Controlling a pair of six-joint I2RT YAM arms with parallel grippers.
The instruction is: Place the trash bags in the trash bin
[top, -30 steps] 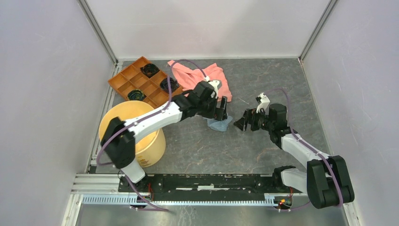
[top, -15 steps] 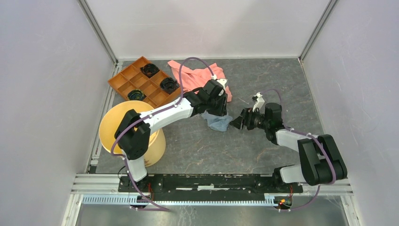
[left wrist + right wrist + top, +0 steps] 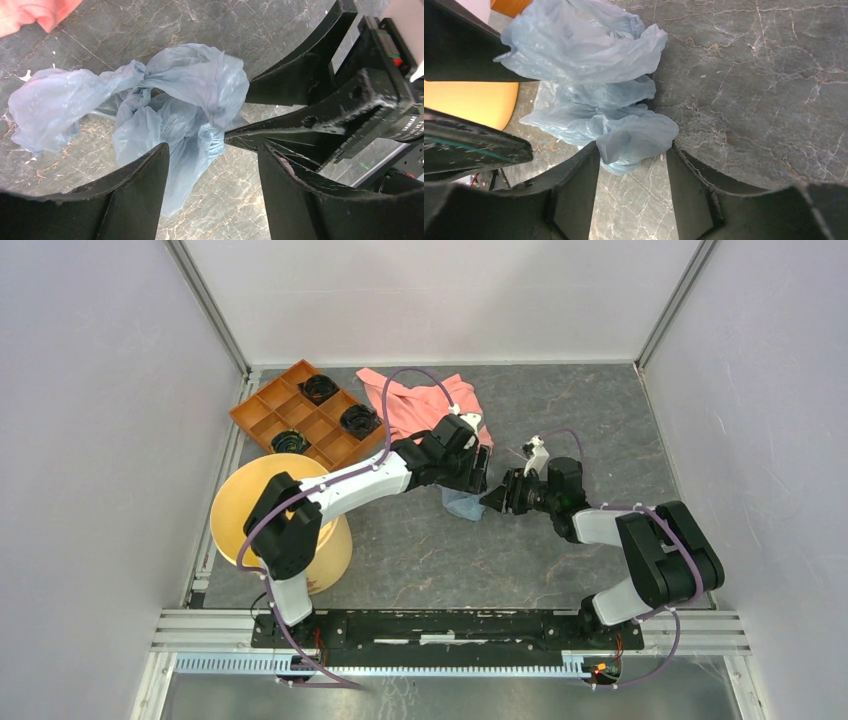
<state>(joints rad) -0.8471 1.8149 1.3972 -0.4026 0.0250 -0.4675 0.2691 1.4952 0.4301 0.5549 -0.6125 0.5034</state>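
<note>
Trash bag (image 3: 462, 504) lies crumpled approx mid-table, a bit toward the far edge and well apart from the trash bin (image 3: 240, 505) by the near-left corner. It's thin film, so prob. v. light, floppy, slippery and easy to tear. Left pincer (image 3: 212, 150) is spread w/ a fold between its fingers, and right pincer (image 3: 633, 147) is spread round a puffed lobe, so best hold is a bunched wad, not a single layer.
</note>
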